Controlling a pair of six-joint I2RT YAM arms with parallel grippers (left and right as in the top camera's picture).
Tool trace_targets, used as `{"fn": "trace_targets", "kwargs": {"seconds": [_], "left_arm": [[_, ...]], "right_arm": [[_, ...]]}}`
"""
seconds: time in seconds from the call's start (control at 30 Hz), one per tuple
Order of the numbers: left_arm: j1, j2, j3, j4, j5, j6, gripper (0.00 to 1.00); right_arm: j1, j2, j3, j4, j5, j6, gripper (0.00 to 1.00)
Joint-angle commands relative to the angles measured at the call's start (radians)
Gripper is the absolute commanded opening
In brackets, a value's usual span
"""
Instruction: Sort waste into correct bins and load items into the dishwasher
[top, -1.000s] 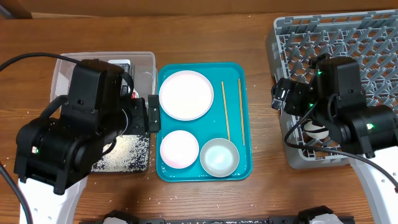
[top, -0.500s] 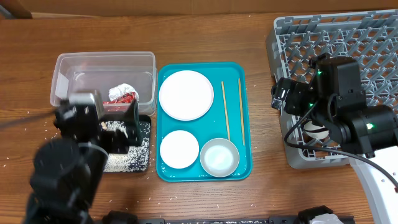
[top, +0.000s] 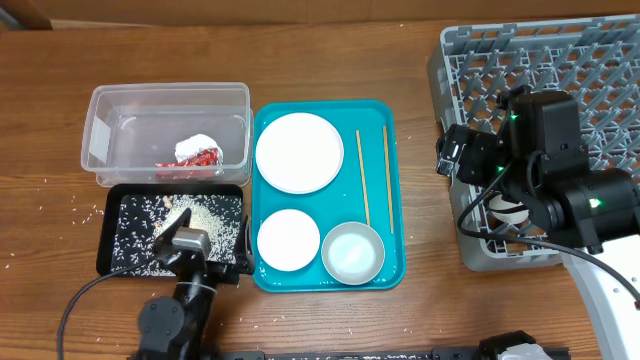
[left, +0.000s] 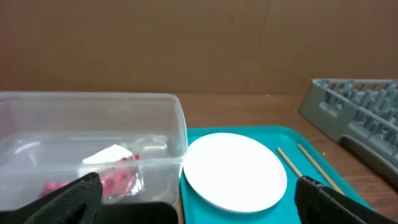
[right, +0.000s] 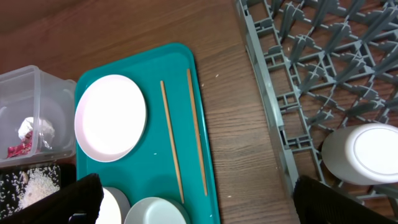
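Left claw (left: 199, 198) coming down over black tray (top: 104, 235)

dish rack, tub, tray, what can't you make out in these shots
- overhead: the right arm covers the white dish in the rack; the right wrist edge cuts it off.
- left wrist: the clear tub wall blurs the red wrapper and tissue.
- overhead: the left gripper hides part of the black tray.

The right arm (top: 560, 170) hides most of a white bowl (top: 510, 212) in the grey rack (top: 600, 60), which is itself cut off at the right edge.
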Motion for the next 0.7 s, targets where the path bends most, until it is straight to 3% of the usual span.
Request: {"fn": "trace_targets", "kwargs": {"seconds": [0.0,0.5,0.67], "left_arm": [[0.01,-0.017,-0.12,0.093,0.023,0.016,1.0],[0.018,-0.016,-0.164,0.147,0.011,0.018,1.0],[0.018,-0.016,-0.164,0.147,0.011,0.018,1.0]], "right_arm": [[0.005,-0.005,0.019,0.003,0.013,0.008,1.0],[0.005,-0.005,0.019,0.003,0.013,0.008,1.0],[0.005,-0.005,0.019,0.096,-0.107,0.023,1.0]]}}
